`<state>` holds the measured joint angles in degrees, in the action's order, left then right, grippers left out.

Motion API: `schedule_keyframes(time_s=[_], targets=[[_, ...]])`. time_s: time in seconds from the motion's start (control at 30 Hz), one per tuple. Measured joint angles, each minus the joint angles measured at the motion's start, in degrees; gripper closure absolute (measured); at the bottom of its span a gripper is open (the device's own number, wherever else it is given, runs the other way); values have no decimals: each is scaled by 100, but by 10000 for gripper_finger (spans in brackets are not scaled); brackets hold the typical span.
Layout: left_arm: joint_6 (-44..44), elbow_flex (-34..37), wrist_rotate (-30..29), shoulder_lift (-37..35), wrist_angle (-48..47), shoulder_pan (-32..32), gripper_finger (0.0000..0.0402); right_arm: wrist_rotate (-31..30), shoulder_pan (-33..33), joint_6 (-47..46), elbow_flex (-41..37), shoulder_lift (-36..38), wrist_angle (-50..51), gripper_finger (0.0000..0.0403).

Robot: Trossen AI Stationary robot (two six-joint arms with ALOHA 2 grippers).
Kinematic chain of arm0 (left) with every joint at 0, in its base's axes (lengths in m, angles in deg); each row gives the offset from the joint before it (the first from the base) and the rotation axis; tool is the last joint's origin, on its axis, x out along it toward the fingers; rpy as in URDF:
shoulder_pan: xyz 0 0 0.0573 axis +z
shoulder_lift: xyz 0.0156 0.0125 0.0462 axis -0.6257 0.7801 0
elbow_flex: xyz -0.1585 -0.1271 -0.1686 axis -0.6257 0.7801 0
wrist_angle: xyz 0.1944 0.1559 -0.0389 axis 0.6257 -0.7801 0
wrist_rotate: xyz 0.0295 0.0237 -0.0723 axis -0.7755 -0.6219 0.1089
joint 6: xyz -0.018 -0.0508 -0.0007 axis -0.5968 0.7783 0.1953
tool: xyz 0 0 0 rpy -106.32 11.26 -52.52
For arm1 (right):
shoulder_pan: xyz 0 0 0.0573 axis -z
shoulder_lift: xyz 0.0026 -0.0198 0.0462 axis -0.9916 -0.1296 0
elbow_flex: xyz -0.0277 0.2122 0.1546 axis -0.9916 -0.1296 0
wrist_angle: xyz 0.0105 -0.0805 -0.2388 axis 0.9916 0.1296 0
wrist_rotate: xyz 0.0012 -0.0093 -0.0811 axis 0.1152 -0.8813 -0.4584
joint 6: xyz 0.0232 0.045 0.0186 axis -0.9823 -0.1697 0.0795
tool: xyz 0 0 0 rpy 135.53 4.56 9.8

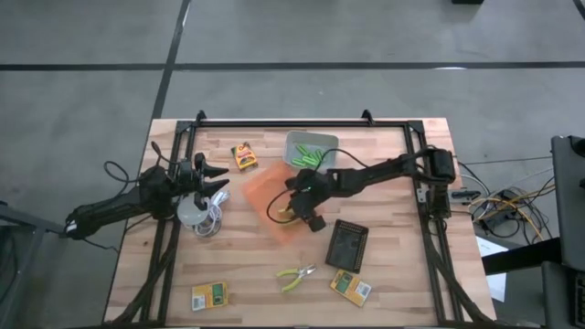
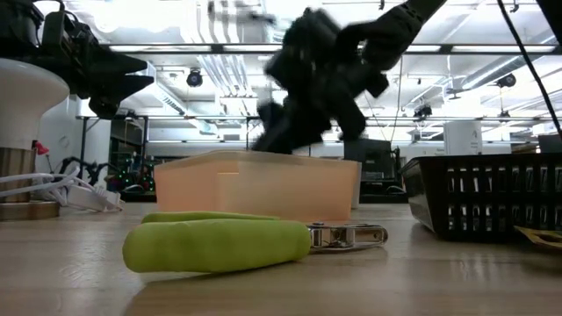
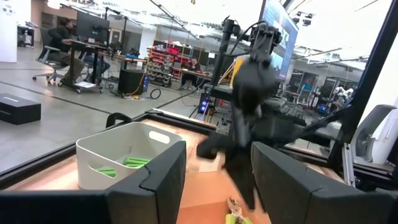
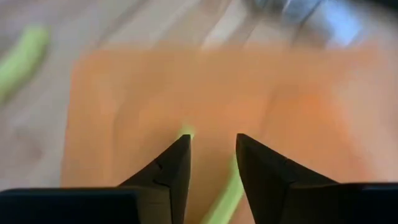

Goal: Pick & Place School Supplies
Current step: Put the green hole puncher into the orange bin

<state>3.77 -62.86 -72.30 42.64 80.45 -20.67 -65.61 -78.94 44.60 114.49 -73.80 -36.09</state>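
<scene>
The wooden tabletop (image 1: 384, 283) fills the scene, ringed by a black frame. Across it reaches the right arm, stretched from the far right edge toward the middle, while the left arm waits over the left side of the tabletop, beside the white round thing with its coiled cable (image 1: 196, 215).

Near the middle sits the orange bin (image 1: 265, 194), and the right end effector (image 1: 294, 212) hangs over its middle, pointing down into it. From its own wrist camera the fingers stand partly apart with a clear gap between them, gripping nothing; a green-handled tool (image 4: 227, 196) lies on the orange floor right below that gap, blurred.

The left end effector (image 1: 218, 177) has its fingers partly open and holds nothing.

Just behind the orange bin stands the grey bin (image 1: 311, 146) with lime-green marker sticks (image 1: 309, 157) lying inside it. To the right of the orange bin is a black mesh basket (image 1: 347, 245).

Smaller things are scattered about: a green-handled plier tool (image 1: 294, 277) lies on the tabletop toward the near edge, well apart from both arms. One yellow-and-green printed box (image 1: 351, 287) rests just right of it, another (image 1: 210, 295) near the left front corner, and a yellow-and-red one (image 1: 244, 155) toward the back, left of the grey bin.
</scene>
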Motion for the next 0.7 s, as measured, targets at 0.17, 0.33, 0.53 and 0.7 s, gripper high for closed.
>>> schedule_keyframes(time_s=[0.17,0.33,0.53,0.7], targets=[[0,0,-3,1,-12,1,213,11,15,-330,-2,449,-986,269],[0,1,-2,7,-24,2,213,484,22,-974,2,1050,-1393,273],[0,1,-2,5,-35,2,213,1382,-67,-1122,-133,1774,-1114,280],[0,-1,-1,8,-42,2,213,1008,-397,-1146,-672,2525,-1103,270]])
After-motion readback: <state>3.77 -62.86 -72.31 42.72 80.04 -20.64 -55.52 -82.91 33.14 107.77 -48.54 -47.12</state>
